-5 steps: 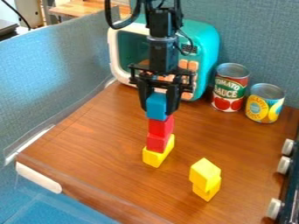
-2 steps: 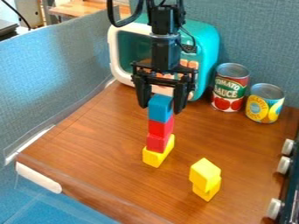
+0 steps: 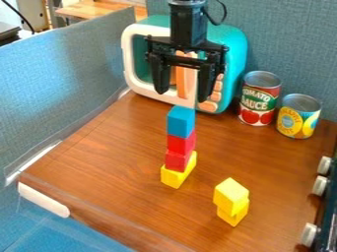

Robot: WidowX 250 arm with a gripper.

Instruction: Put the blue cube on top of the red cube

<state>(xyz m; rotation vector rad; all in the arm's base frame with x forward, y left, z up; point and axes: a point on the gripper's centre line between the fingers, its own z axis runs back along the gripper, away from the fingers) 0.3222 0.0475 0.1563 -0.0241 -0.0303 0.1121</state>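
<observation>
Blue cube (image 3: 180,122), prob. painted wood or plastic, sits on the upper red cube (image 3: 180,142) (same stuff, I'd guess), w/ a lower red cube (image 3: 176,161) & yellow block (image 3: 172,177) beneath, on the brown wood table (image 3: 105,157). Prob. light, stiff, not fragile; the tall stack could topple if nudged. Best grip: opp. side faces, mid-height, even squeeze. Black two-finger gripper (image 3: 182,95) is above, spread wide, nothing btwn fingers. Hidden: blue cube's underside & far faces, so exact seating's unclear; arm cut off at top edge.
</observation>
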